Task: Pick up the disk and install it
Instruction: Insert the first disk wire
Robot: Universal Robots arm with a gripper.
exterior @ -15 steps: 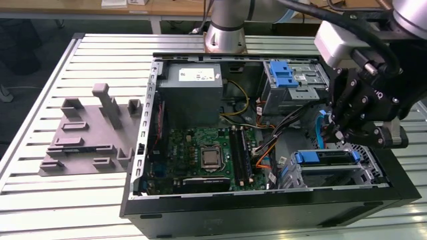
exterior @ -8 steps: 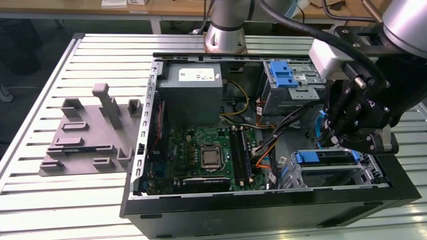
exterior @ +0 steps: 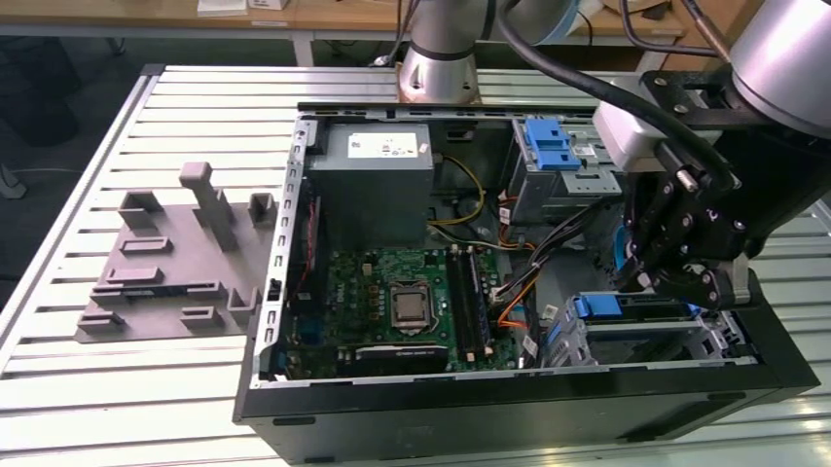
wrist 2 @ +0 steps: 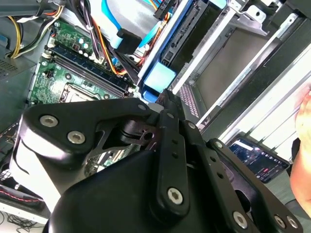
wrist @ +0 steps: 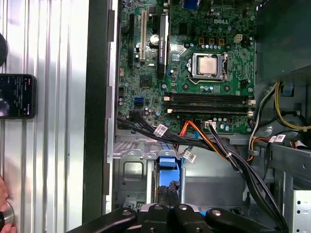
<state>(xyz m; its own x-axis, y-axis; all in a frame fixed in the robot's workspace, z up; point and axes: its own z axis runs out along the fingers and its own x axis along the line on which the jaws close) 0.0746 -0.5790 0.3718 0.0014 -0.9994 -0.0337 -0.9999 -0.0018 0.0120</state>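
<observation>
Pressing at the disk (exterior: 645,307) in its bay (exterior: 675,338), pincer (wrist 2: 167,94) pinched narrow; a skewed push jams it, nearby cables (wrist: 221,148) snag.

Bright overhead light, soft shadows; glare on slatted table (exterior: 65,389) & silver arm (exterior: 792,58); PC case (exterior: 520,418) inside dimmer; table washed out in second wrist view
</observation>
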